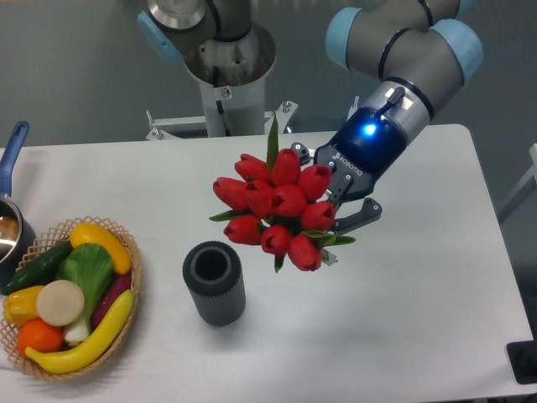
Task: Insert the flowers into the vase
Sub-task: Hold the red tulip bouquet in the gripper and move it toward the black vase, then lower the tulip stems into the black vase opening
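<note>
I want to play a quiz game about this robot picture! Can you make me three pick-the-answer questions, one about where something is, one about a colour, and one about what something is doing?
1. Where is the vase?
A. on the table, between the basket and the flowers
B. inside the basket
C. on top of the pan

2. What colour are the flowers?
A. yellow
B. red
C. white

3. What are the flowers doing?
A. lying flat on the table
B. standing in the vase
C. being held up by the gripper, not yet in the vase

Answers:
1 A: the vase stands on the white table, with the wicker basket on its left and the flowers up to its right.
2 B: every bud is red.
3 C: the bunch sits at the gripper, and the vase's hole is empty.
</note>
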Robot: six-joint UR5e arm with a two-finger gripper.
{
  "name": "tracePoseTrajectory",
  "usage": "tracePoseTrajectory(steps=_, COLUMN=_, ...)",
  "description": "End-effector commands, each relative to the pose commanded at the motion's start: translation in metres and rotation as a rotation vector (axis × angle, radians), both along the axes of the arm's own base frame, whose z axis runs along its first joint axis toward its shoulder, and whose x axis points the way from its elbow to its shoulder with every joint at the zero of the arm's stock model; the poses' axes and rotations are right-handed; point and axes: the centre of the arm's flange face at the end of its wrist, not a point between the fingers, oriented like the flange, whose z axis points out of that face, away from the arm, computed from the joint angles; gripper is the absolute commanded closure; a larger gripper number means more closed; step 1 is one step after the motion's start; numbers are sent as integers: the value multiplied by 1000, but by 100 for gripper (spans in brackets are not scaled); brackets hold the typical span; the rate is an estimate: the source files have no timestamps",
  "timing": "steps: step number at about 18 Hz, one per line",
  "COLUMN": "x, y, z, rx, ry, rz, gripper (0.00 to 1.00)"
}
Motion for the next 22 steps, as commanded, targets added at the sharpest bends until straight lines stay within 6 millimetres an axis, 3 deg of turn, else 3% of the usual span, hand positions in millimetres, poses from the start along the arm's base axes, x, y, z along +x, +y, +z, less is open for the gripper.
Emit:
tracePoseTrajectory(steps=13, x=6, y=3, z=-1, rx=29, ry=-21, rz=-18, gripper=62)
tracePoseTrajectory(steps=18, x=7, y=2, z=4, rx=121, ry=-75, rz=-43, gripper=62)
tracePoseTrajectory(steps=22, x=17, y=2, z=-17, rx=179, ry=-169, rz=-68, gripper=62)
